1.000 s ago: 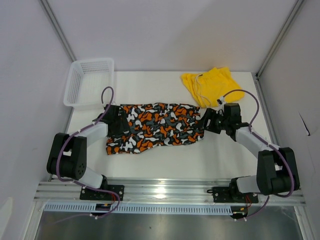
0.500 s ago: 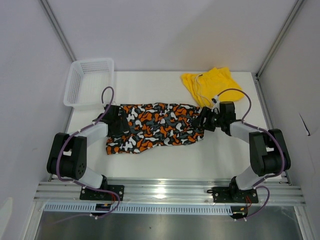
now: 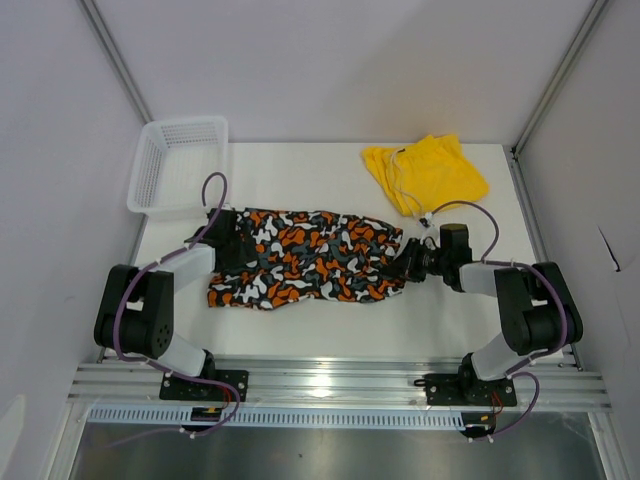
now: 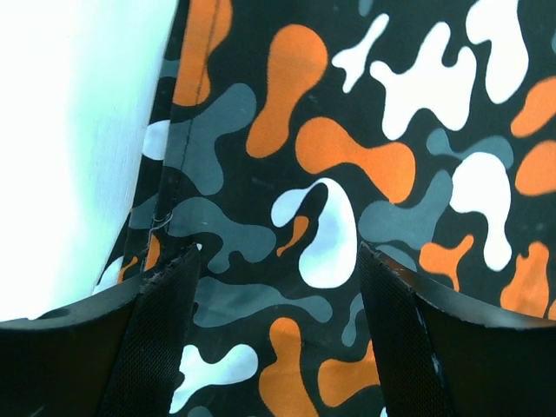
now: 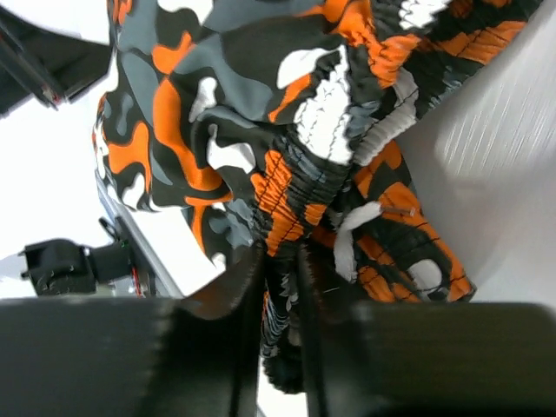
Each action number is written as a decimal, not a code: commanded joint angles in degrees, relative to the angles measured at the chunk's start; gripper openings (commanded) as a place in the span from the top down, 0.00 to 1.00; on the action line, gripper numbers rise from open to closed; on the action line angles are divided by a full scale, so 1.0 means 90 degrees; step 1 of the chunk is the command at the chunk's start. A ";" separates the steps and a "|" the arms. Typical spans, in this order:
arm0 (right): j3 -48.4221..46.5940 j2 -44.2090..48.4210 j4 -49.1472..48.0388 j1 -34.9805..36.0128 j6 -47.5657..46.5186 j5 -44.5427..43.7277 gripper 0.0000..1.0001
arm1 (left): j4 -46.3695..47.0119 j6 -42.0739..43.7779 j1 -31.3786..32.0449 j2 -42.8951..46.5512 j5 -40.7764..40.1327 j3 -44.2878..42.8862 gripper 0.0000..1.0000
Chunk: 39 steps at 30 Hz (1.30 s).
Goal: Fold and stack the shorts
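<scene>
The patterned shorts (image 3: 300, 255) lie spread across the middle of the white table (image 3: 330, 325). My left gripper (image 3: 240, 240) stands open over their left end. In the left wrist view its two fingers straddle flat camouflage fabric (image 4: 347, 156), and the left gripper (image 4: 278, 261) has cloth beneath it but nothing pinched. My right gripper (image 3: 400, 265) is at the shorts' right end, shut on the bunched elastic waistband (image 5: 295, 208); in the right wrist view the right gripper (image 5: 280, 261) has cloth between its jaws. The yellow shorts (image 3: 425, 172) lie crumpled at the back right, apart from both grippers.
A white mesh basket (image 3: 185, 122) stands at the table's back left corner. Grey walls close in both sides. The metal mounting rail (image 3: 330, 385) runs along the near edge.
My right gripper slid nearer and leftward along the table and closed on the waistband, bunching the patterned shorts' right end. The left gripper stayed in place, open.
</scene>
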<state>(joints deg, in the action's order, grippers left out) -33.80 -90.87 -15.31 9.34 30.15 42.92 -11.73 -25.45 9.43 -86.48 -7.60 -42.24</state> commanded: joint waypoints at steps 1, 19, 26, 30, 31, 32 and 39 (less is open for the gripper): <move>0.0298 0.0428 -0.0447 0.0065 0.0068 0.0456 0.87 | 0.0053 0.0064 -0.0091 -0.0128 0.0004 -0.0053 0.24; 0.2124 0.5708 0.1573 0.2086 -0.0372 -0.1457 1.00 | 0.0043 0.0103 -0.0364 -0.0479 0.0238 -0.0248 0.30; 0.2330 0.6601 0.2238 0.4113 0.0126 -0.2686 1.00 | 0.0024 0.0123 -0.0364 -0.0509 0.0248 -0.0268 0.30; 0.2194 0.6192 0.2238 0.5781 0.0380 -0.4429 1.00 | 0.0014 0.0133 -0.0374 -0.0509 0.0248 -0.0268 0.30; 0.2164 0.6065 0.2171 0.6175 0.0419 -0.4794 1.00 | 0.0014 0.0133 -0.0374 -0.0509 0.0248 -0.0268 0.30; 0.2145 0.5802 0.2102 0.6575 0.0400 -0.5252 1.00 | 0.0014 0.0133 -0.0374 -0.0509 0.0248 -0.0268 0.30; 0.1618 0.4358 0.1809 0.9585 -0.0078 -0.7980 1.00 | -0.0015 0.0142 -0.0374 -0.0538 0.0258 -0.0297 0.30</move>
<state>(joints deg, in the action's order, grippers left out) -15.18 -47.33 3.36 90.17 31.48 -13.72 -10.44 -24.93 6.72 -89.36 -6.28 -44.56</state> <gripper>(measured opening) 0.020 0.699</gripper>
